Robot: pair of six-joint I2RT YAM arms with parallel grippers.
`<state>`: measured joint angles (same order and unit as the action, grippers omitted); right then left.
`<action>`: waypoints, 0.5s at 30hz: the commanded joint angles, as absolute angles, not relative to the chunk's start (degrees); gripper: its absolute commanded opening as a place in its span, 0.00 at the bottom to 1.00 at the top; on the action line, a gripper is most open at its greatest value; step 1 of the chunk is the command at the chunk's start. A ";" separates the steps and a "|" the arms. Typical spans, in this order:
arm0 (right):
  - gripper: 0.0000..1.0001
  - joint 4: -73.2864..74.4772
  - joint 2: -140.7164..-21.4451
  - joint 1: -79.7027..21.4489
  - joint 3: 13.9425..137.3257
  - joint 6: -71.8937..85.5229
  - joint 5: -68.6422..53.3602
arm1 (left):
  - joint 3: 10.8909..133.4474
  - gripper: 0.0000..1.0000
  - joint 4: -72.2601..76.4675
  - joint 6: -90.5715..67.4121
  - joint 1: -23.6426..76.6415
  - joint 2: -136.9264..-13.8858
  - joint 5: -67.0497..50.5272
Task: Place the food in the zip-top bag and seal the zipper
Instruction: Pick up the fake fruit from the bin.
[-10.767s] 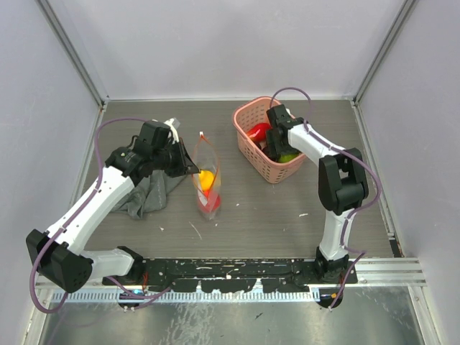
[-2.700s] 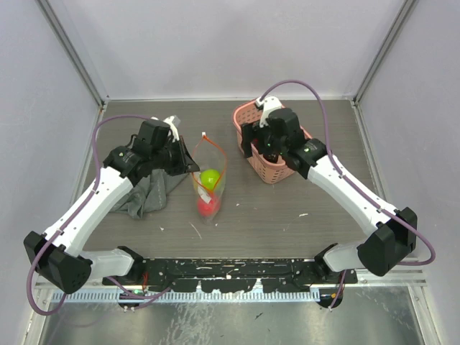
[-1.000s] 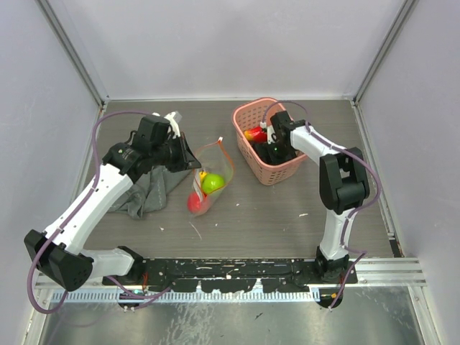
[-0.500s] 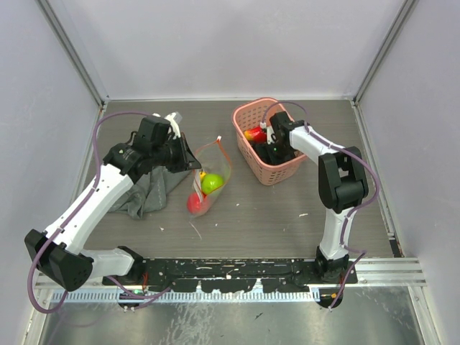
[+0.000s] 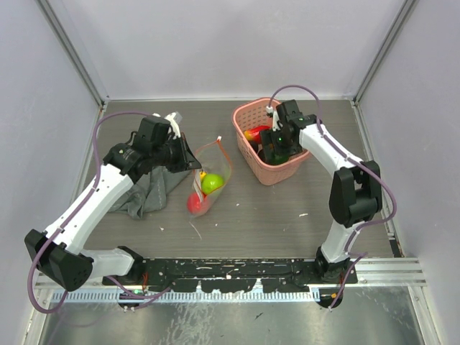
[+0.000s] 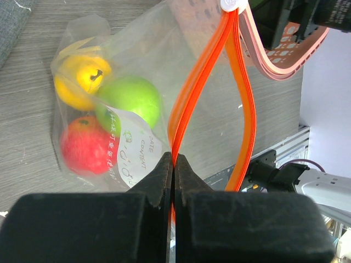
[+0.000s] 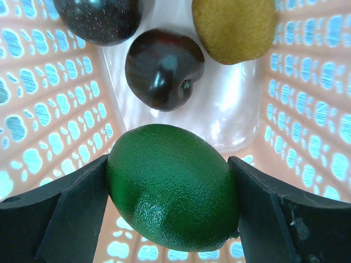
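top external: the left end effector [image 5: 188, 164] is seen pinched together on one lip of the zip-top bag [image 5: 208, 185], so that the mouth is held up and open; the bag lies on the desk [image 5: 287, 215] just right of this end effector, with the grey cloth [image 5: 147, 190] on its other side. the right end effector [image 5: 277, 147] is lowered inside the pink basket [image 5: 267, 176]. from it the bag mouth lies to the left and slightly nearer the bases, and the basket's left wall stands between

left wrist: the fingers are closed flat on the zipper [image 6: 192, 93], whose long axis runs straight away from the end effector to the white slider tab [image 6: 231, 4]. the two orange lips are parted on the right. a yellow fruit [image 6: 82, 79], a green fruit [image 6: 131, 101] and a red fruit [image 6: 82, 145] are seen inside the bag, left of the grip

right wrist: the fingers are set wide, pressed against both flanks of a dark green fruit [image 7: 170, 175], its long axis across the grip. whether it is lifted off the basket floor cannot be told. beyond it two dark plums [image 7: 162, 68] and a brown kiwi [image 7: 233, 22] are left in the basket

judged next: the fruit is to be raised over the wall and carried left to the open mouth
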<state>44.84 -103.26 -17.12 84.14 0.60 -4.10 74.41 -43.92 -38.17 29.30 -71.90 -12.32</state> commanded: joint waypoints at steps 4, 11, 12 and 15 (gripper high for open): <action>0.55 41.79 -95.61 -16.96 86.31 2.54 0.03 | 74.87 0.00 -40.61 -38.58 29.53 -70.93 -13.71; 0.55 38.96 -91.33 -17.21 85.76 3.44 2.20 | 75.05 0.00 -40.37 -38.65 29.53 -71.48 -13.95; 0.55 38.33 -90.55 -17.38 85.53 3.63 2.47 | 75.03 0.00 -40.34 -38.65 29.53 -71.54 -14.09; 0.55 36.88 -87.68 -18.06 85.32 3.95 3.03 | 75.06 0.00 -40.36 -38.63 29.53 -71.72 -14.13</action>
